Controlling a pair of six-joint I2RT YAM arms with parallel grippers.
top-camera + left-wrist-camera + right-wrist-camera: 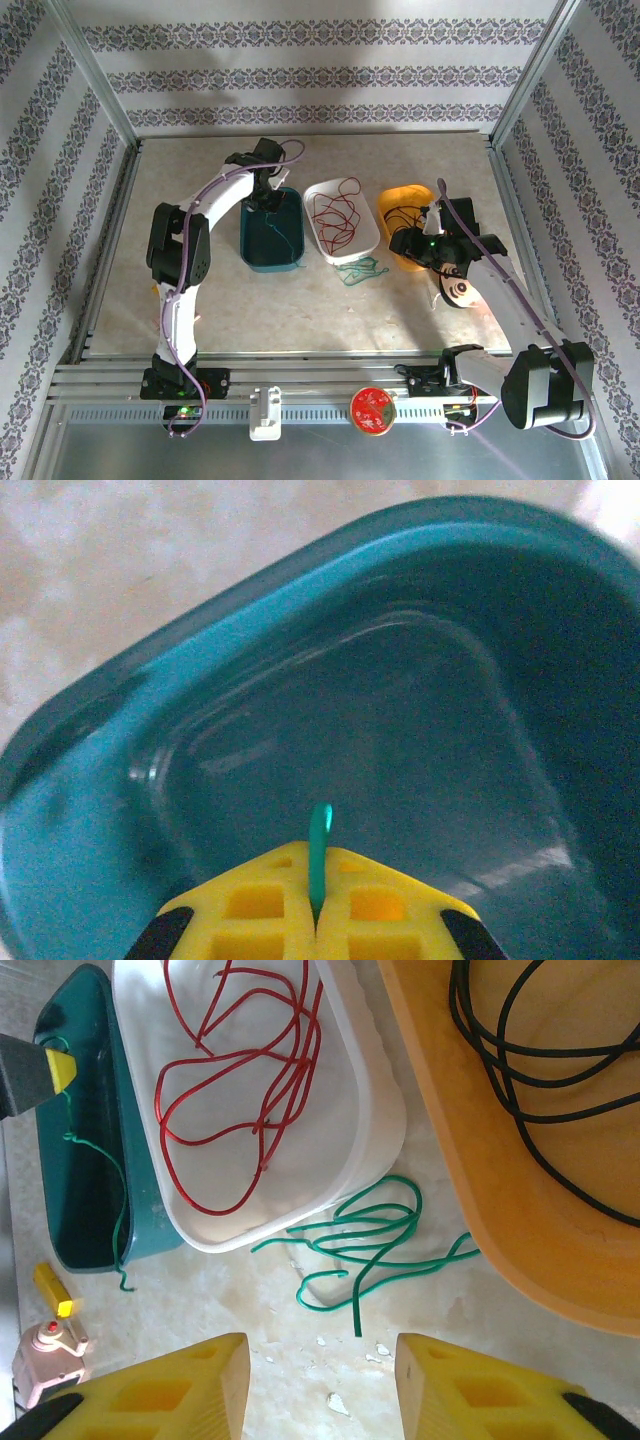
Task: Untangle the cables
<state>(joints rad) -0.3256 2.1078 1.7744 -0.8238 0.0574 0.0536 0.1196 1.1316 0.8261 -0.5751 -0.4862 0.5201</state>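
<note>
Left of the white tray (385, 1120), the left gripper (318, 912) pinches a green cable (319, 855) end, plain in its wrist view. The right wrist view shows the right gripper (322, 1360) spread above green loops (357, 1310) before that tray, red cable (212, 1210) inside.

Left gripper (318, 912) pinched closed, right gripper (322, 1360) jaws apart.

My left jaws hide all but a short stub of the green cable (319, 855). Frame edges cut off the teal bin (150, 680). In the right wrist view, the black cable (460, 1000) and orange bin (520, 1250) run past the top and right edges.
</note>
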